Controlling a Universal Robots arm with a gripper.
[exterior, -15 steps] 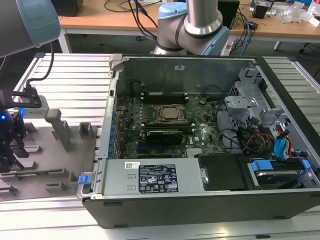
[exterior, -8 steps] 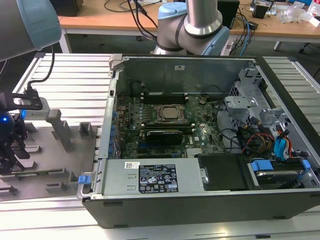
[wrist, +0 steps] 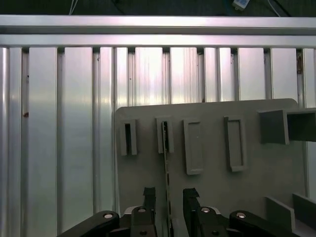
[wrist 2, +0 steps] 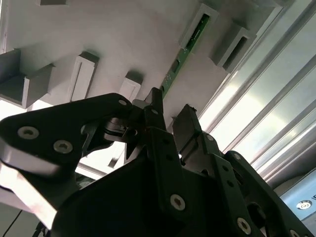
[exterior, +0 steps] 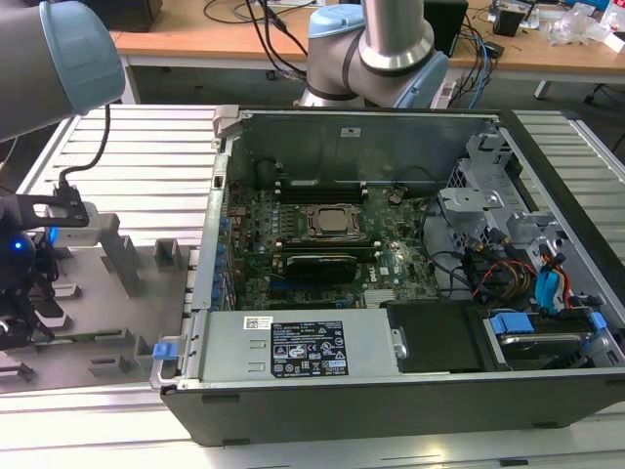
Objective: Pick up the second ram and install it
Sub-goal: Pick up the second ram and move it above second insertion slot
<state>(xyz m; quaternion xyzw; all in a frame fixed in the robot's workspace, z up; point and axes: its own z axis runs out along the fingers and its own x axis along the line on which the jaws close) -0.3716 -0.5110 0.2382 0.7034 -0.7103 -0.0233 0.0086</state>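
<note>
In the exterior view, the arm [exterior: 54, 54] is reaching down over the grey holder plate [exterior: 107, 347] at the exterior view's left. It is well apart from the open computer case [exterior: 391, 293], whose board [exterior: 322, 244] is lying exposed, ready to take the part. In the second wrist view, the memory stick [wrist 2: 183, 52] is standing on edge in a slotted block [wrist 2: 191, 24], probably so that fingers can close on its flat faces. The gripper [wrist 2: 171, 112] is straddling its near end. In the first wrist view, the fingers [wrist: 149, 197] are sitting apart with the stick running between them, nearer one finger. They are not clamping it, and I cannot tell whether either is touching it.
</note>
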